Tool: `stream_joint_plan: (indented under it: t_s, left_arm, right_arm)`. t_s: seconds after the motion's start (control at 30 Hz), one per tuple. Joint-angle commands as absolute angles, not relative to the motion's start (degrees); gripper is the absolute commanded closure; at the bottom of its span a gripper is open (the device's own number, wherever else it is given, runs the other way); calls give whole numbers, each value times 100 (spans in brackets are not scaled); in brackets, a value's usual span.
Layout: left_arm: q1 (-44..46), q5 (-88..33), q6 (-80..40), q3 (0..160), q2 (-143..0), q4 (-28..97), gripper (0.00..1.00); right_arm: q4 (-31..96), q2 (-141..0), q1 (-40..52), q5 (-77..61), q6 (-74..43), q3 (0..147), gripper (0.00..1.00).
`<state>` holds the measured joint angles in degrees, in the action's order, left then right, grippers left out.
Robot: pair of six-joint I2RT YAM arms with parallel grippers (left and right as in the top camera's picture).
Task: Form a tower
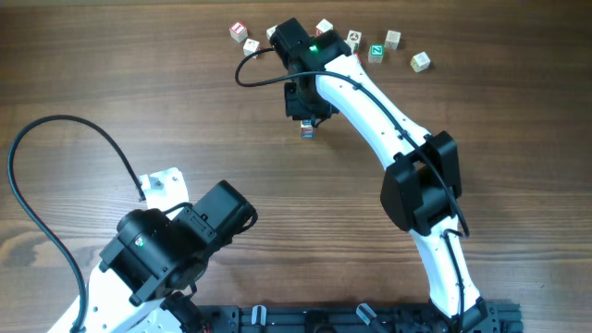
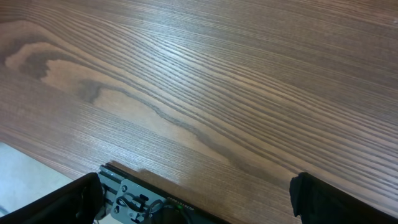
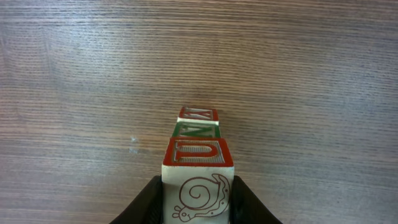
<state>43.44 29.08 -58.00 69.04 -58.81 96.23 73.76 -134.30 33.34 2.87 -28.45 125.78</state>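
Red-print U cube (image 3: 198, 171) gripped by R hand (image 3: 198, 200), top of tower (image 3: 197, 127); L hand (image 2: 199, 199) wide open, empty.

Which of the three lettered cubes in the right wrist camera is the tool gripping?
The red-framed U cube with the snail drawing, clamped by the right tool. The green-framed cube and the other red-framed cube sit beyond it.

Soft, even light falls over the table (image 1: 111, 74), with no hard glare. The overhead view is crisp, and the arms throw only faint, diffuse shadows. In the left wrist view a pale sheen crosses the grain, and the left gripper (image 2: 196, 199) shows its fingers (image 2: 50, 202) dark and blurred in the bottom corners. In the right wrist view the tower (image 3: 198, 158) is sharp and well lit.
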Motion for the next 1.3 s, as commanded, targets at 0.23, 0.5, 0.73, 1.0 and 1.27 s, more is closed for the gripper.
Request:
stream_joint_plan:
  t_s: [0.23,0.5,0.73,1.0,1.27]
  left_arm:
    - [4340,2947,-5913,6901,-5850,9629,0]
    - [4340,2947,-5916,6901,-5850,9629,0]
    - [4340,2947,-5916,6901,-5850,9627,0]
    - [4340,2947,-5916,6901,-5850,9629,0]
    - [4340,2947,-5913,6901,-5850,9629,0]
  right_arm:
    - [7478,-13447,3404,403,-2934,12632,85]
    - [7424,-13447,3406,513,-3017,12630,85]
    - [7467,-13447,3417,510,-3146,12630,85]
    - [7518,-13447,3417,508,-3166,12626,85]
    - [7511,-13450,3417,508,-3146,12626,85]
